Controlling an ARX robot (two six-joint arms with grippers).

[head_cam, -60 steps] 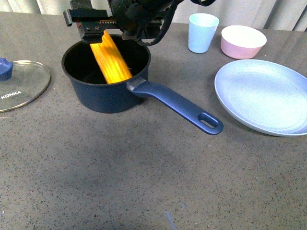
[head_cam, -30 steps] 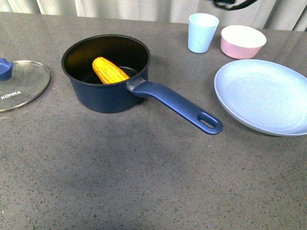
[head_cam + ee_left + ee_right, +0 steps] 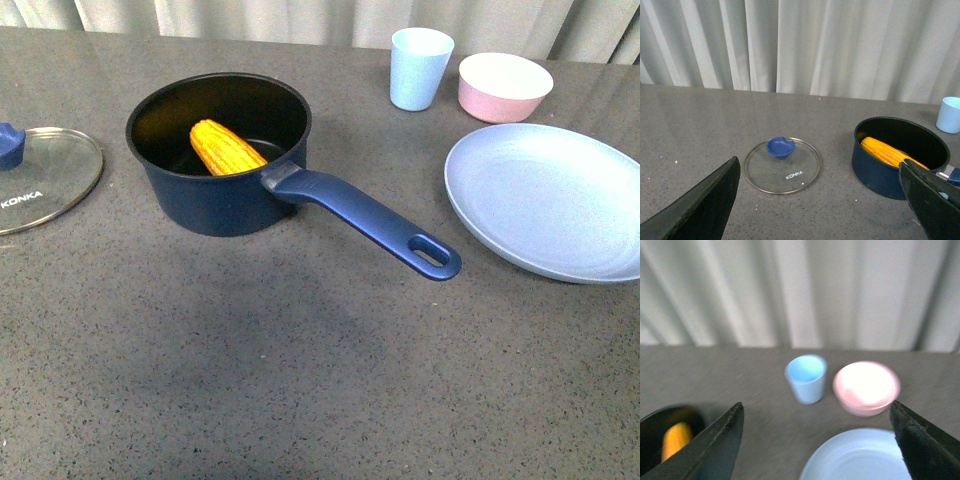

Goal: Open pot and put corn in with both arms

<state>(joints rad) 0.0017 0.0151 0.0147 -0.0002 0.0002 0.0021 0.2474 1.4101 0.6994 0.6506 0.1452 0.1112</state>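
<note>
Grey counter cuts off lid (image 3: 40,180); corn (image 3: 226,148) half-hidden in pot (image 3: 215,195); both fingers spread.

Corn in pot, lid off.
Navy pot (image 3: 215,190) upright w/ corn (image 3: 226,148) leaning inside; glass lid (image 3: 38,178) flat beside.

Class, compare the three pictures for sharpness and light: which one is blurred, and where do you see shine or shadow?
Right wrist view: blurred throughout, the cup and pink bowl soft-edged, the bowl washed out. Left wrist view: sharp, the lettering on the lid readable. Front view: sharp, pale sheen on the plate, a soft shadow on the table in front of the pot.
</note>
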